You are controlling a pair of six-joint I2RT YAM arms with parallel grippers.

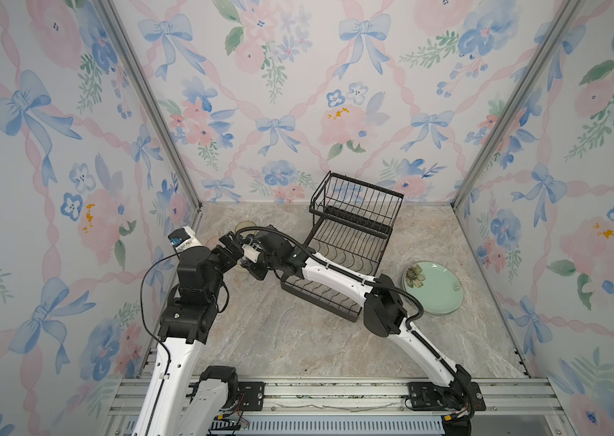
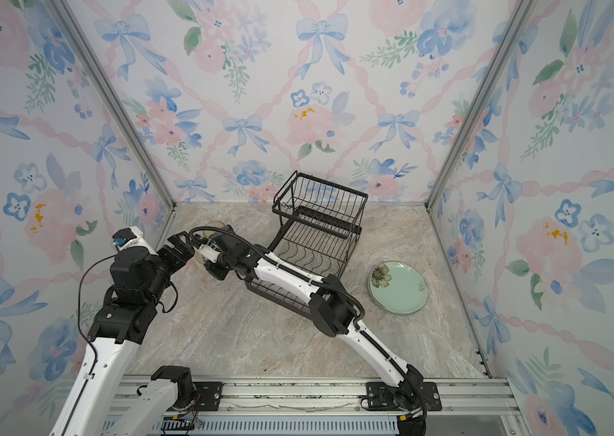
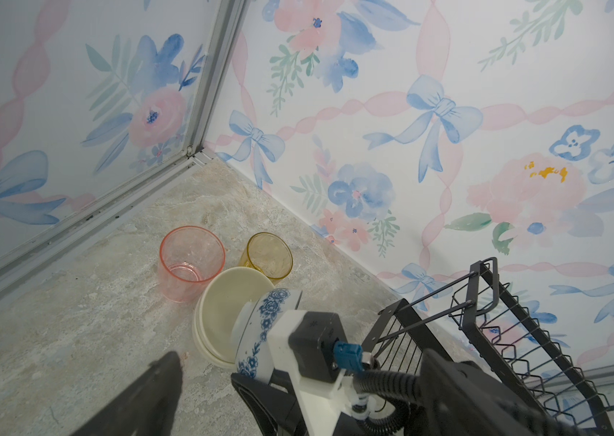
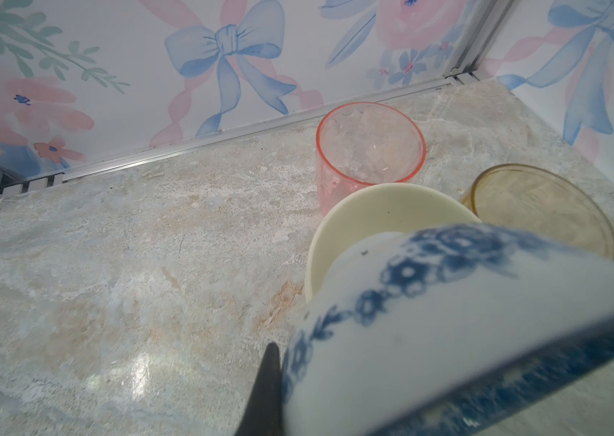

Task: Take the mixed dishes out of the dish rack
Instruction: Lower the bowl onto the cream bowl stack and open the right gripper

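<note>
Blue-and-white patterned bowl (image 4: 448,321): tilted over cream bowls (image 3: 222,302), near left corner.
Right gripper (image 1: 251,265): jaws clamped on that bowl's rim.
Left gripper (image 1: 229,246): jaws spread, holding nothing.
Dish rack (image 1: 350,234): against back wall, mid-table.

A black wire two-tier dish rack (image 1: 350,222) stands angled at the far middle of the tabletop (image 1: 297,339), with its small basket tier raised over a long tray with curved dividers. To its right, a pale green plate (image 1: 435,292) with a flower print lies flat on top of a stack of plates (image 1: 433,313). In the far left corner, a pink tumbler (image 3: 190,264) and a yellow tumbler (image 3: 269,260) stand upright beside stacked cream bowls (image 3: 222,309). A blue-and-white patterned bowl (image 3: 260,328) hangs tilted just over them.
</note>
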